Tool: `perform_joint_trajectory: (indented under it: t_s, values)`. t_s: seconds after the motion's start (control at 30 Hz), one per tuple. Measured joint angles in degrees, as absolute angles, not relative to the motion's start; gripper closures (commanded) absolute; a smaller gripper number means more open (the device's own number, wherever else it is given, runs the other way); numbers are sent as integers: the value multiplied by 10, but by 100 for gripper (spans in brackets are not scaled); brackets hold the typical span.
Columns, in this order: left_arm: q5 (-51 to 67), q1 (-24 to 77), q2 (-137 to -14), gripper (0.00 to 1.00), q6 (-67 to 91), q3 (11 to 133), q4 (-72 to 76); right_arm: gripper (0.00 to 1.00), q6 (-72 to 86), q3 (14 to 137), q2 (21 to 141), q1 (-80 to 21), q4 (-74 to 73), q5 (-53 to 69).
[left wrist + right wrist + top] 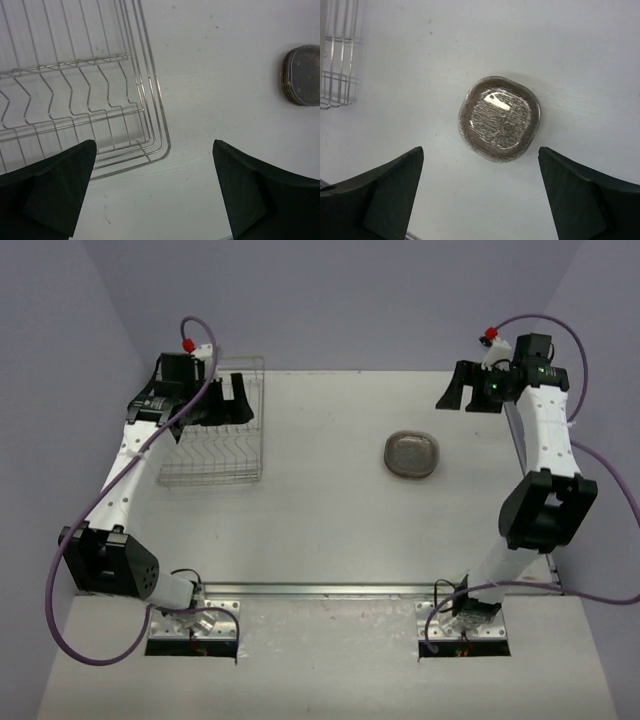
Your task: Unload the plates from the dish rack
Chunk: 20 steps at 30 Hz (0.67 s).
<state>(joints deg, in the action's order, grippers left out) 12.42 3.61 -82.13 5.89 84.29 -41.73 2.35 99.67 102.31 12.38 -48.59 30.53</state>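
The plates [411, 454] lie in one stack, smoky brown and translucent, flat on the white table right of centre. The right wrist view looks straight down on the plates [499, 118]. My right gripper [480, 149] hangs open beyond their far edge and holds nothing; in the top view the right gripper [458, 400] is at the back right. The dish rack [215, 440] stands at the back left with no plate visible in its slots. My left gripper [228, 405] is open over the rack's right side. In the left wrist view the left gripper [154, 143] frames the dish rack [156, 95] corner, and the plates [302, 75] show at the far right.
A corner of the dish rack [340, 75] shows at the left edge of the right wrist view. Purple-grey walls close in the table at the back and on both sides. A metal rail [330, 590] runs along the near edge between the arm bases.
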Motion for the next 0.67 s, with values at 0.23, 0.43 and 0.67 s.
perform_joint_trajectory:
  t_s: [0.23,0.43,0.67]
  values:
    - [119,-4,-770,0,23,789,-406,1,28,738,761,107,-335,300]
    - [77,-1,-646,0,-33,659,-368,1,32,420,589,108,-261,268]
    - [35,-1,-590,0,-66,570,-337,1,25,353,488,107,-218,242]
